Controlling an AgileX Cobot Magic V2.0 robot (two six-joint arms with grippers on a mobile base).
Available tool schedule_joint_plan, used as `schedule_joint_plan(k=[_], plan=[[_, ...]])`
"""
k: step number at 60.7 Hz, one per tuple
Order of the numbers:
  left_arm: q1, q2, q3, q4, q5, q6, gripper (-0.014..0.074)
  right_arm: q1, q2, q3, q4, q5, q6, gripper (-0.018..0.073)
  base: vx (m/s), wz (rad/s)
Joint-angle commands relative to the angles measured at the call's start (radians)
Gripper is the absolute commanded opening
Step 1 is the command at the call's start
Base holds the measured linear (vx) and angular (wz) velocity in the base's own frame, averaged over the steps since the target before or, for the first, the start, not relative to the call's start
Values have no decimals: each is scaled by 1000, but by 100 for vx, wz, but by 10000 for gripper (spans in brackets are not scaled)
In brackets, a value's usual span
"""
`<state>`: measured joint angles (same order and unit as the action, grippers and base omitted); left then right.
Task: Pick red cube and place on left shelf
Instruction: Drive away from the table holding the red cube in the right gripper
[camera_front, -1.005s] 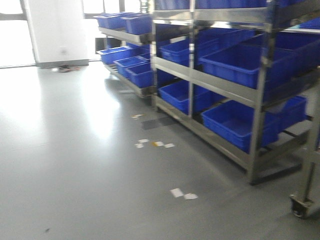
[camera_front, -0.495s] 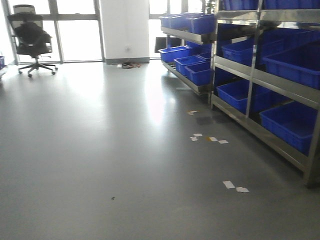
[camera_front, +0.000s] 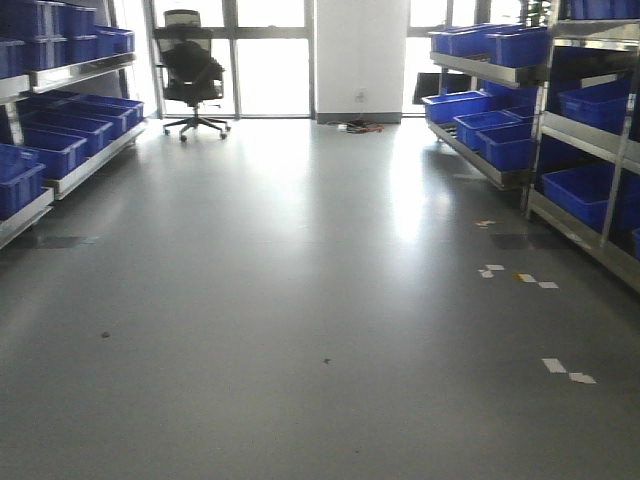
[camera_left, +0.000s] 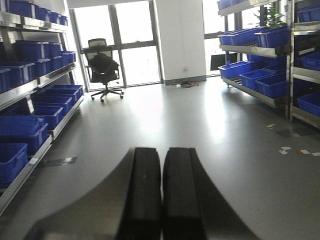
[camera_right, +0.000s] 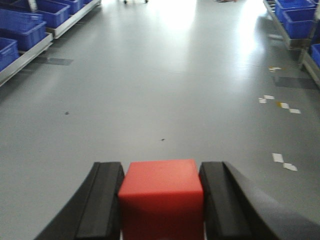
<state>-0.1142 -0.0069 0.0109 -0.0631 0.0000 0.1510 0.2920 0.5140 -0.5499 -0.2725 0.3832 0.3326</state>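
Grey, glossy floor (camera_front: 300, 260) runs down an aisle between two metal racks. The left shelf (camera_front: 75, 72) stands along one side, its tiers loaded with blue bins (camera_front: 55, 150). The picture edge cuts it off, so its near end and full height do not show. A right shelf (camera_front: 480, 68) with like bins faces it and is also cut off at the edge. What the bins contain cannot be made out.

At the far end an office chair (camera_front: 192, 70) stands before bright windows (camera_front: 270, 70) — glare washes out whatever lies beyond the glass. A white pillar (camera_front: 360, 55) stands beside them. The small dark heap (camera_front: 360, 127) at its foot is too blurred to identify. Pale tape marks (camera_front: 565, 372) lie on the floor near the right shelf.

Right gripper (camera_right: 161, 167): both black fingers (camera_right: 105, 200) press against opposite sides of the red cube (camera_right: 162, 192), whose top and front faces show. The cube is carried above the floor in the aisle, well apart from the left shelf. Its lower edge and the gripper body are cut off by the bottom of the frame.

Left gripper (camera_left: 161, 152): its two pads (camera_left: 145, 190) lie side by side, a narrow gap between them — nothing is held between them. Their bases run out of the frame.
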Motion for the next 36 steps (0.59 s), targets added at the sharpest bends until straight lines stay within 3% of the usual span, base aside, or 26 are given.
schedule_joint_plan(k=[1, 36], plan=[[-6, 8, 22, -4, -84, 2, 106, -3, -1, -31, -23, -86, -2, 57, -29, 41], [-6, 8, 22, -4, -84, 2, 106, -3, -1, -31, -23, -86, -2, 57, -17, 25]])
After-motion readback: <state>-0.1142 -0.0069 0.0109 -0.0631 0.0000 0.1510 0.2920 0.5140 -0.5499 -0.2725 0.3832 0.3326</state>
